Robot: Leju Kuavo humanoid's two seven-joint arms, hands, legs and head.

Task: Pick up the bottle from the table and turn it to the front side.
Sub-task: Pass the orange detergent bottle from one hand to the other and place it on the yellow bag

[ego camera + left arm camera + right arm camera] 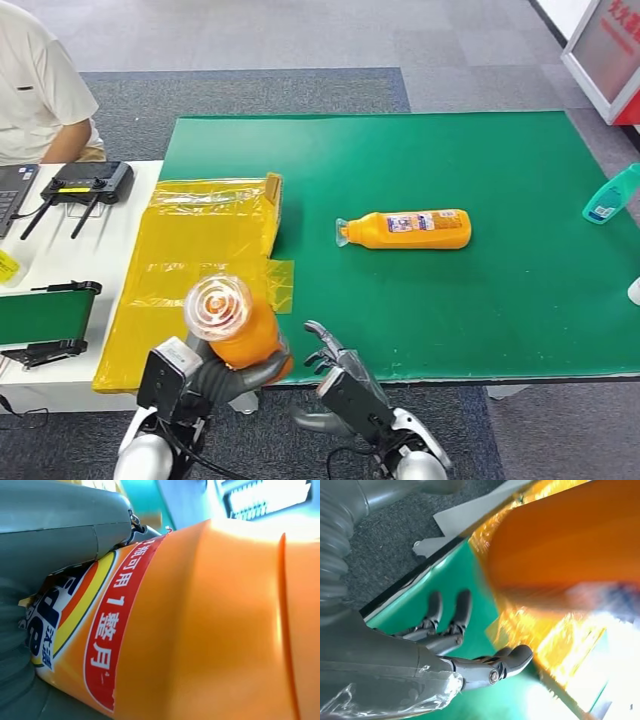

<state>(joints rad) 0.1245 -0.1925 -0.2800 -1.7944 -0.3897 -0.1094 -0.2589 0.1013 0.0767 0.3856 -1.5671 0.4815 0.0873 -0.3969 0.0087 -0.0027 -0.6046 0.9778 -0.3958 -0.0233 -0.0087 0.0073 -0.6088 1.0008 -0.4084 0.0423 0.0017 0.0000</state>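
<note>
green table carries a lying orange bottle, yellow bag, teal bottle.

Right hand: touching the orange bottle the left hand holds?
Apart. In the head view the right hand sits beside the held bottle with green table showing between them; the left hand grips it.
</note>
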